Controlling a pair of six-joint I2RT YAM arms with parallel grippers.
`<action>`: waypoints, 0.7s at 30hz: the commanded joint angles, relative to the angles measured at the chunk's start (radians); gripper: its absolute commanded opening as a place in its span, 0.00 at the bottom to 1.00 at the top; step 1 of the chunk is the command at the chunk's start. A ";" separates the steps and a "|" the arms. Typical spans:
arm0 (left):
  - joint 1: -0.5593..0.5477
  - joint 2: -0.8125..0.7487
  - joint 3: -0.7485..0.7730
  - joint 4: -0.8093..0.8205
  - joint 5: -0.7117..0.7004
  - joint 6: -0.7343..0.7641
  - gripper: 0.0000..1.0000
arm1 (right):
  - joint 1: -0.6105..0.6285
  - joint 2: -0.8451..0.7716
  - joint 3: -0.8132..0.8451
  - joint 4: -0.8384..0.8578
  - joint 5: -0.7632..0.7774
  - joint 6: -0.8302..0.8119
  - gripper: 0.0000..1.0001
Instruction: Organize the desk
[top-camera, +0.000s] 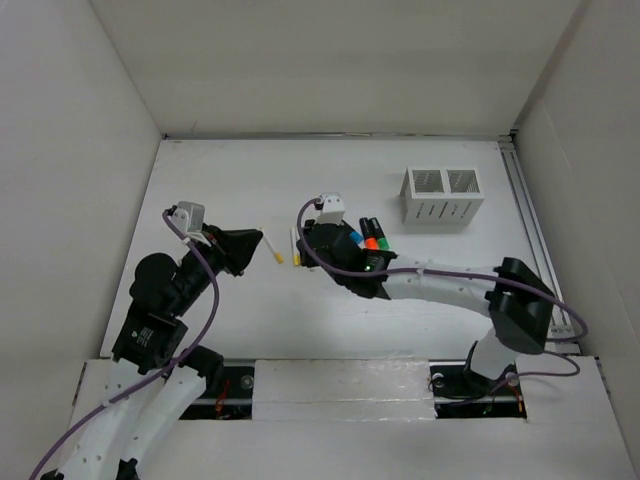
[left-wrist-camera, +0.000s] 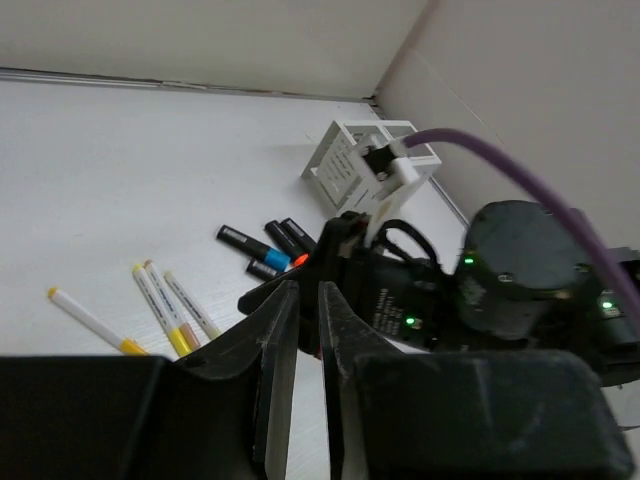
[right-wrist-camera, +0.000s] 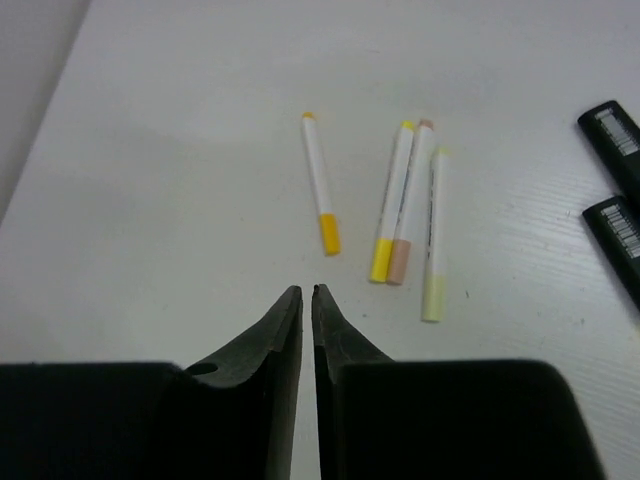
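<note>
Two closed, empty grippers: I see the left gripper and right gripper with fingers together, over the desk, which lies beneath them and four pens.

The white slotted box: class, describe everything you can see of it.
The box is small, white, plastic-looking, with two square compartments side by side, both apparently empty, and vertical slots in its near wall. It stands upright on the desk, far right, short of the rail. Only the desk touches it.
</note>
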 joint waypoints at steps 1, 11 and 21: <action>0.007 -0.019 0.003 0.018 -0.049 -0.008 0.11 | -0.042 0.066 0.089 0.007 -0.007 0.064 0.15; 0.007 -0.023 0.000 0.024 -0.037 -0.013 0.12 | -0.197 0.378 0.356 -0.206 -0.145 0.110 0.36; 0.007 -0.030 -0.002 0.027 -0.028 -0.013 0.12 | -0.225 0.513 0.437 -0.269 -0.148 0.133 0.32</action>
